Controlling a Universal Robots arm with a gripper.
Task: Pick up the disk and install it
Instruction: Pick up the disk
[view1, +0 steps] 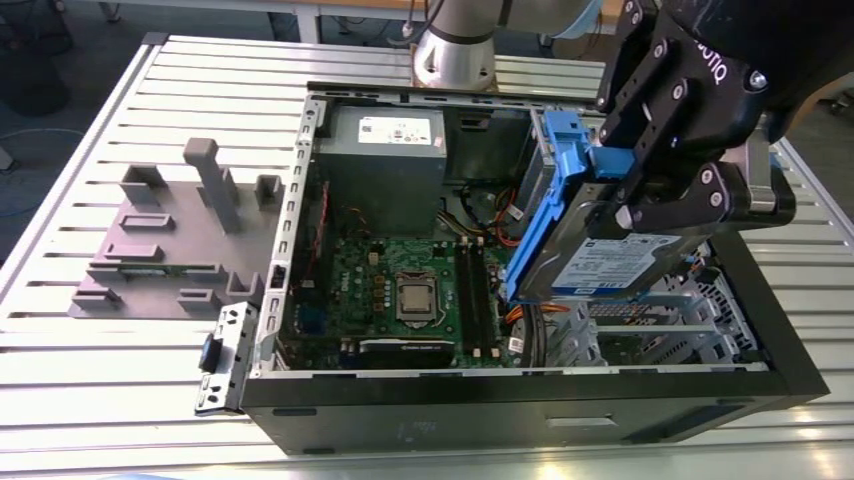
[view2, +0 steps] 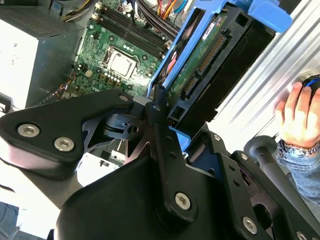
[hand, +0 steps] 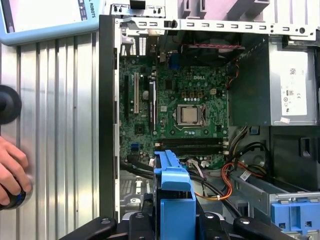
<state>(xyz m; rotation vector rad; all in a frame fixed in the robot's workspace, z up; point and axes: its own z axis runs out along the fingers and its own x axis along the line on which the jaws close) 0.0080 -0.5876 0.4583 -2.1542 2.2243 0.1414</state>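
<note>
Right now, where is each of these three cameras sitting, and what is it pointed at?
Exterior view: off the arm, looking down at the open computer case; the gripper holds the disk above it.
First wrist view: on the arm, looking down past the disk onto the motherboard; a person's hand rests on the table.
Second wrist view: on the arm, looking along the gripper at the disk.
Both wrist views share the motherboard, disk and hand.

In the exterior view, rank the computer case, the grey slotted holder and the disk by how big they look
1. Computer case, clearly largest.
2. Grey slotted holder.
3. Disk, clamped by the gripper; it looks close to the holder's size, so that order is unsure.
</note>
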